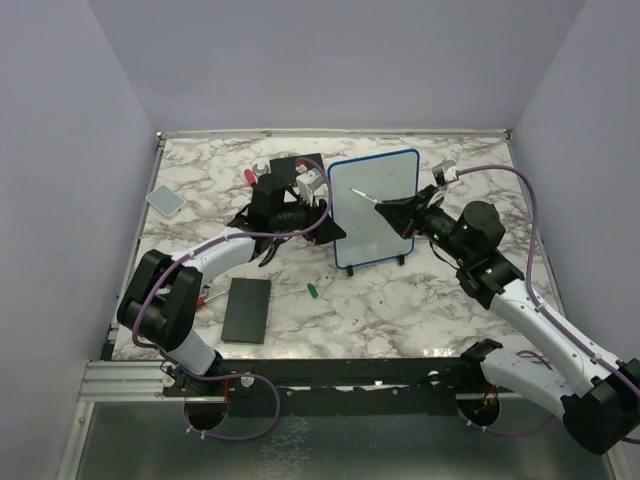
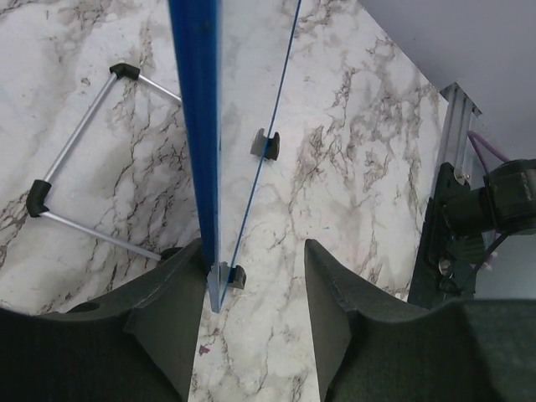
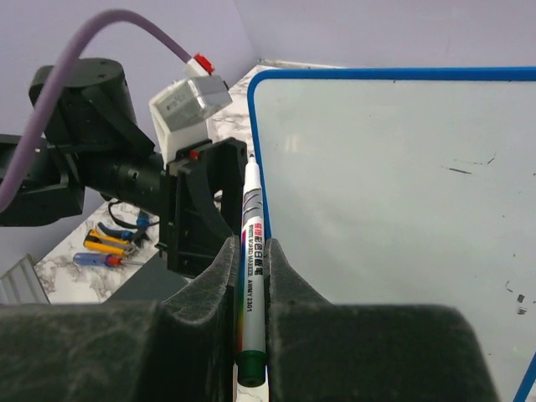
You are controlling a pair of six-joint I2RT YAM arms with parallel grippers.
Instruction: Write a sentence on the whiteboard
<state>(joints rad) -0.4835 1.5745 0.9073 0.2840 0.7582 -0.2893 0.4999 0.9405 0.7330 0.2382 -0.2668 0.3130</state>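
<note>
Pale lilac walls (image 1: 330,60) enclose a white marble-patterned tabletop (image 1: 400,300) under even light

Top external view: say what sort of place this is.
Likely a robot lab cell: marble-patterned tabletop, plain lilac walls boxing it in, a left arm and right arm bolted along the near rail.

I count one whiteboard (image 1: 372,208) and one marker (image 3: 251,276), which sits between my right fingers (image 3: 201,306). There are two slabs: a near slab (image 1: 247,309) to the left of my left fingers (image 2: 167,318) and a far slab (image 1: 293,164) beyond them. One green cap (image 1: 312,290). One grey pad (image 1: 165,199) off to their left.
</note>
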